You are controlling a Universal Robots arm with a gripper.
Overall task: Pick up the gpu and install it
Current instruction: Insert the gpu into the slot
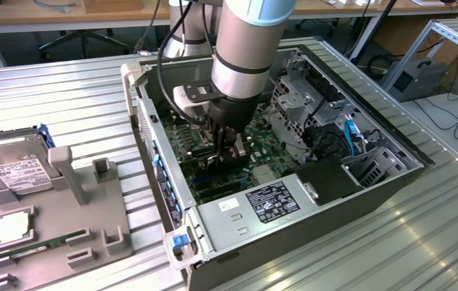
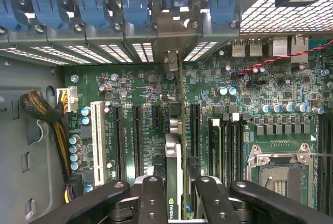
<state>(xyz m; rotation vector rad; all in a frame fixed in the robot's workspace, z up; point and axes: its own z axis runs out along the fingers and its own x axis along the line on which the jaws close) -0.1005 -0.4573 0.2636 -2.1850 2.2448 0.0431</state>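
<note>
Inside the case (image 1: pixel 391 182), the hand (image 2: pixel 179 193) has let go of the upright gpu (image 2: pixel 176 156).

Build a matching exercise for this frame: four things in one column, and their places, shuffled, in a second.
Things:
1. thin dark GPU card with metal end bracket
2. boxy silver hard drive with white label
3. slim green memory stick
4. black gripper

Places:
A. flat on the grey tray
B. edge-on between the gripper's fingers
C. inside the open computer case
D. leaning in the tray's holder

1-B, 2-D, 3-A, 4-C
</note>
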